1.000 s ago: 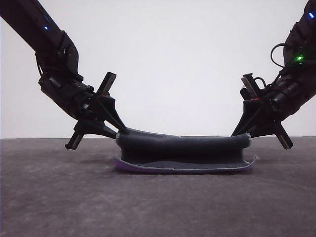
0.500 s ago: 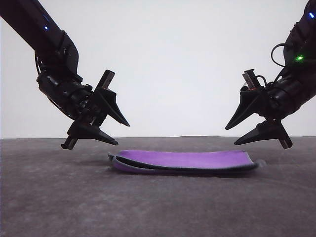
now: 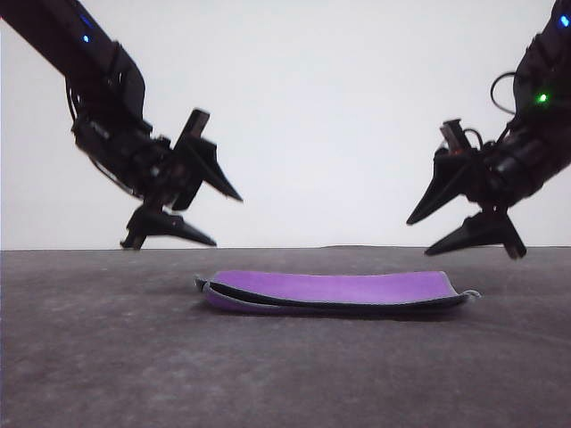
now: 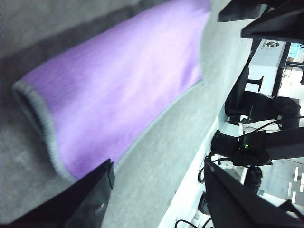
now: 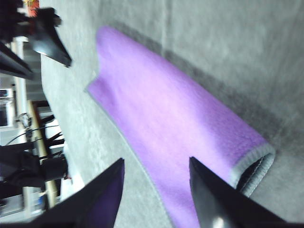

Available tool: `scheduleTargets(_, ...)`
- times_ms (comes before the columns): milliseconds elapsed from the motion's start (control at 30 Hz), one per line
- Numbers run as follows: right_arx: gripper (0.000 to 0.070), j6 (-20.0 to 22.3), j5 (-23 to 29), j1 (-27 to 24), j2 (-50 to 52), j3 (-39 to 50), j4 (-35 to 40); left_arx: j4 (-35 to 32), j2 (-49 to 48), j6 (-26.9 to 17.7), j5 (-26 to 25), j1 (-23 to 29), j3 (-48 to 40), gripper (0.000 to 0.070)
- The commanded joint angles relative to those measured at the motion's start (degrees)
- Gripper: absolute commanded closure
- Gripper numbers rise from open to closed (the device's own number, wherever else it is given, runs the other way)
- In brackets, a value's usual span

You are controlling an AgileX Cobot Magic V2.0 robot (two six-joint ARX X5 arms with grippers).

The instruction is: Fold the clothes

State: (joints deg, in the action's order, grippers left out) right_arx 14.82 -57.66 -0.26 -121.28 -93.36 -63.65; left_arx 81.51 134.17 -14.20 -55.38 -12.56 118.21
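Cloth (image 3: 330, 291) lies folded flat on the grey table (image 3: 107, 357), purple face up, dark grey showing along its pale-stitched edge. Left gripper (image 3: 225, 214) and right gripper (image 3: 419, 234) hang above its two ends, jaws wide and empty. Both have risen since half a second ago; the cloth has not moved.

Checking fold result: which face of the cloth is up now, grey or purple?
Purple. The cloth lies folded on the table, purple face up; dark grey shows between the layers.
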Motion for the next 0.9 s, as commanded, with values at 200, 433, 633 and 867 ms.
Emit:
scheduleTargets(200, 0.0425, -0.7, 9.4, -0.8, 9.7, -5.3, 0.9, 1.9, 0.1, 5.4, 20.2, -0.1, 18.7, 0.0333)
scheduleTargets(433, 0.0424, -3.1, 23.7, -0.5, 23.7, -6.1, 4.1, 2.7, -1.3, 9.6, 43.7, -2.1, 30.5, 0.0331)
scheduleTargets(633, 0.0418, -3.5, 32.6, 0.6, 31.6, -6.1, 2.4, 3.2, -3.3, 10.8, 47.5, -4.5, 25.4, 0.0254)
scheduleTargets(867, 0.0369, -2.7, 33.6, 2.4, 31.8, -4.9, -4.6, 3.4, -10.1, 10.8, 57.4, -6.9, 10.0, 0.0252)
